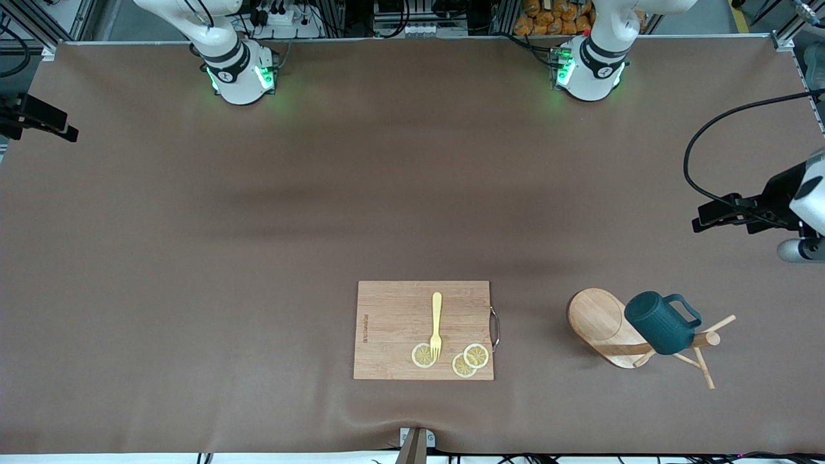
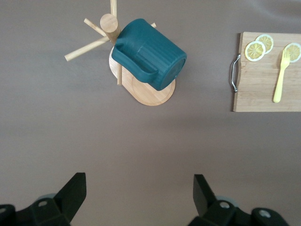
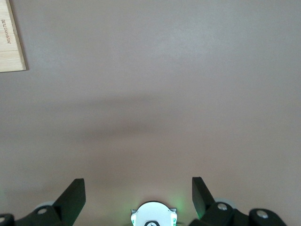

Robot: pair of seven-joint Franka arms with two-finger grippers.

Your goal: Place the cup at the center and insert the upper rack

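The upper rack (image 1: 596, 317), a light wooden mug tree, stands upright on the table near the front camera, toward the left arm's end. Its oval base (image 2: 151, 93) lies flat and its pole (image 2: 109, 22) and thin pegs (image 1: 704, 368) stand up above it. The dark teal cup (image 1: 659, 322) rests tilted on a peg, handle up (image 2: 149, 52). My left gripper (image 2: 139, 181) hangs open high over bare table beside the rack, holding nothing. My right gripper (image 3: 138, 183) is open and holds nothing, high over the table above its own base (image 3: 153, 214). Both grippers show in the front view.
A rectangular wooden cutting board (image 1: 399, 322) with a metal handle lies near the front edge, mid-table, carrying a yellow fork (image 1: 436, 322) and lemon slices (image 1: 475, 355). My black and white left gripper with a cable (image 1: 767, 209) juts in at the left arm's end.
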